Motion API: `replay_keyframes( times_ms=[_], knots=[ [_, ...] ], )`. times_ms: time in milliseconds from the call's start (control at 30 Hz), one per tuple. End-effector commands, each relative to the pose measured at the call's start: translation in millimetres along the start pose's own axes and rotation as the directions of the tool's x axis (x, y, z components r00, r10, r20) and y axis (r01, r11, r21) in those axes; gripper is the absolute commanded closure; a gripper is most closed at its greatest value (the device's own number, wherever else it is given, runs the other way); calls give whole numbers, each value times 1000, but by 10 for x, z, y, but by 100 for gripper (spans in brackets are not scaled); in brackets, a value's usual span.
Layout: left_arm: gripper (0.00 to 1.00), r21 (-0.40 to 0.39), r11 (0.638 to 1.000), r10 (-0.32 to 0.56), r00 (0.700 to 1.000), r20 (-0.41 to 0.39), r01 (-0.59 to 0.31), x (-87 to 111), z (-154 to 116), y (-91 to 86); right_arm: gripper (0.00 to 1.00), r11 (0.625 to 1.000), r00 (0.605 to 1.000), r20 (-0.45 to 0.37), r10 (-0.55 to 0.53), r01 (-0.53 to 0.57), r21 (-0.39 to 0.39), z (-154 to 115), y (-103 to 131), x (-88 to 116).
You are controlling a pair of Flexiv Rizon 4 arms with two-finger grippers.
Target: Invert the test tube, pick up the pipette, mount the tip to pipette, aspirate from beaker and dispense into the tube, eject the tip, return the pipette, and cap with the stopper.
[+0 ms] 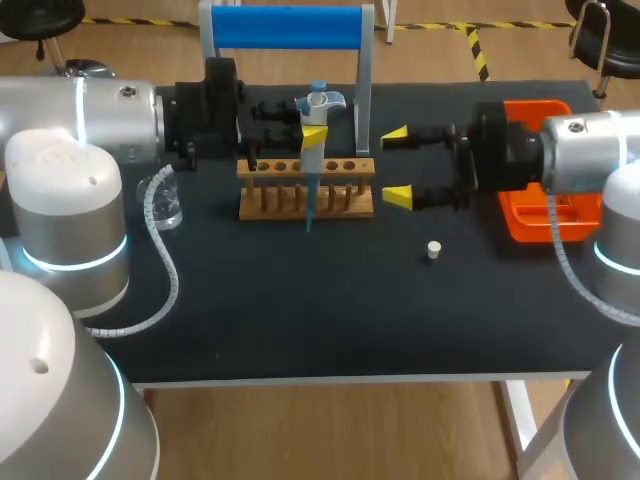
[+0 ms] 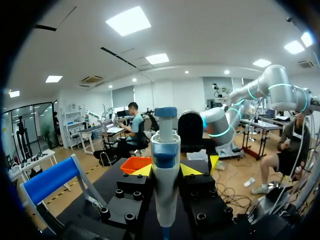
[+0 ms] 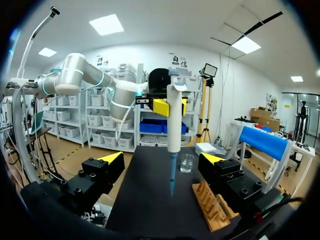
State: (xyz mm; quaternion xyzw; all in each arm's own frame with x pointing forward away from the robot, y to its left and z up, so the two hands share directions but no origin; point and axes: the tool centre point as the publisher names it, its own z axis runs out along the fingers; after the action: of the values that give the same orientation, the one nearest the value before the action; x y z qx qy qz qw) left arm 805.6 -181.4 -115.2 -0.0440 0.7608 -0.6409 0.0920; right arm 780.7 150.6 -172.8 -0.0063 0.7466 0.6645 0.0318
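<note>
Black table under both arms. Wooden rack a little past the middle, toward 12 o'clock. Blue-barred stand right behind it, at the 12 o'clock edge. Glass beaker at 9 o'clock from the rack, near the left arm. Orange tray at 3 o'clock, partly under the right arm. Small white stopper at 4 o'clock from the rack, alone and well apart from the other things.

Left gripper over the rack, reaching from 9 o'clock. Jaws pressed onto the pipette from two sides, yellow tips tight on its white body. Pipette straight up and down, blue button on top, thin blue tip pointing down at the front side of the rack. Hard to tell whether the tip touches the table.

Right gripper at 3 o'clock from the rack, facing the pipette. Jaws spread wide, near the pipette but not touching it.

From the left wrist: pipette upright between the fingers, orange tray ahead.

From the right wrist: pipette ahead of the spread fingers, beaker farther on, rack just beside one finger.
</note>
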Motion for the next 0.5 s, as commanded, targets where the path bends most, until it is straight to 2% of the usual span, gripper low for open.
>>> replay_keyframes(
  times_ms=[33,333,500],
  knots=[
    [100,1,1000,0,1000,2,0,5,-4,-3,0,1000,1000,-18,1,-1,-25,244,-48,-111],
    [100,1,1000,0,1000,2,0,5,-4,-3,0,997,999,-38,12,-15,-79,510,35,-228],
    [100,1,1000,0,1000,2,0,5,-4,-3,0,994,997,-67,26,-33,-102,606,100,-222]
  ],
)
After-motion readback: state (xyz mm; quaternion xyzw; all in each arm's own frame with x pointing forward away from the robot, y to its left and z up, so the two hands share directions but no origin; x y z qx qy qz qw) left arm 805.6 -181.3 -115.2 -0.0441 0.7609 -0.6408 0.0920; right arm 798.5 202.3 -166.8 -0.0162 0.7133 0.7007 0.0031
